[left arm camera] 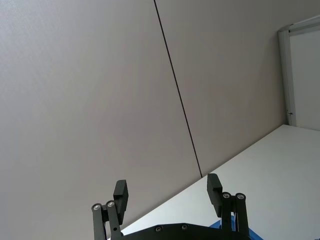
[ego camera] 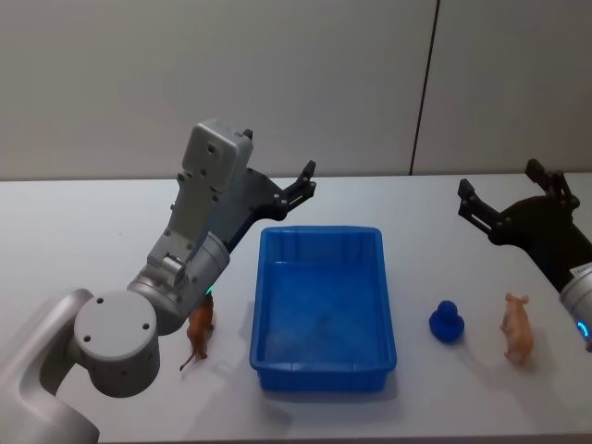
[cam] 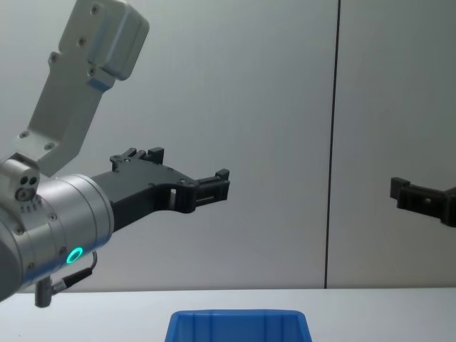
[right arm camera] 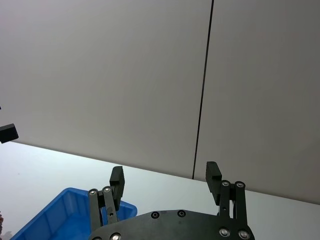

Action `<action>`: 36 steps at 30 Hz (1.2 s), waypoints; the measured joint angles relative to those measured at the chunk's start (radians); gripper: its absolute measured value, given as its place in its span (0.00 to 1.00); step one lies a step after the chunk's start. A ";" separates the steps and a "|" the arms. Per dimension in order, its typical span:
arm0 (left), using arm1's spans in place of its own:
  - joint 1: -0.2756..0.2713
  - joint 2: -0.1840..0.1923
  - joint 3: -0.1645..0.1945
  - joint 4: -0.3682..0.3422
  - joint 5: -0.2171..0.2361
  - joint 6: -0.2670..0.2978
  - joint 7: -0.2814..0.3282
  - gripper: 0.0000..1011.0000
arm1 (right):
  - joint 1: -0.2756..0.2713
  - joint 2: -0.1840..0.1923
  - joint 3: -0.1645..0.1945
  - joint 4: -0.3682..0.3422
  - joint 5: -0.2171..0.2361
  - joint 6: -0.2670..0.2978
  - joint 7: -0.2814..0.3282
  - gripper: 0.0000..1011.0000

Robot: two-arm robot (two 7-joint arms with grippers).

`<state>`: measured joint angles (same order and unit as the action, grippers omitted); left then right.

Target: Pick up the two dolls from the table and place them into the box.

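**Control:** What have you got, starting from the left?

**Operator:** I have the left end effector raised above the worktop, up by the far left corner of the blue box. Its fingers are spread wide with nothing between them. Under that arm, a brown toy animal stands just beside the box's left wall.

**Control:** And the rubber duck?

**Operator:** The box sits mid-worktop, open top up. To its right, near it but not touching, I see the deep-blue rubber duck resting on the worktop. A pinkish toy pig stands near it, farther right. My right end effector hangs high over the far right side, also wide open and holding nothing.
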<state>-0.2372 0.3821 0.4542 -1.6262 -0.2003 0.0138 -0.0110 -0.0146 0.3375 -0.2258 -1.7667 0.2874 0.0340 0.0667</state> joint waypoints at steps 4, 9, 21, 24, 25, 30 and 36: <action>0.000 0.000 0.000 0.000 0.000 0.000 0.000 0.99 | 0.000 0.000 0.000 0.000 0.000 0.000 0.000 0.99; 0.000 0.000 0.000 0.000 0.000 0.000 0.000 0.99 | 0.000 0.000 0.000 0.000 0.000 0.000 0.000 0.99; 0.000 0.000 0.000 0.000 0.000 0.000 0.000 0.99 | 0.000 0.000 0.000 0.000 0.000 0.000 0.000 0.99; 0.000 0.000 0.000 0.000 0.000 0.000 0.000 0.99 | 0.000 0.000 0.000 0.000 0.000 0.000 0.000 0.99; 0.000 0.000 0.000 0.000 0.000 0.000 0.000 0.99 | 0.000 0.000 0.000 0.000 0.000 0.000 0.000 0.99; -0.004 0.004 -0.010 -0.002 -0.012 0.002 -0.006 0.99 | 0.000 0.000 0.000 0.000 0.000 0.000 0.000 0.99; -0.009 0.014 -0.027 -0.006 -0.044 0.014 -0.018 0.99 | 0.000 0.000 0.000 0.000 0.000 0.000 0.000 0.99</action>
<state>-0.2465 0.3958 0.4268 -1.6319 -0.2443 0.0276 -0.0290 -0.0146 0.3375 -0.2258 -1.7668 0.2874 0.0340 0.0667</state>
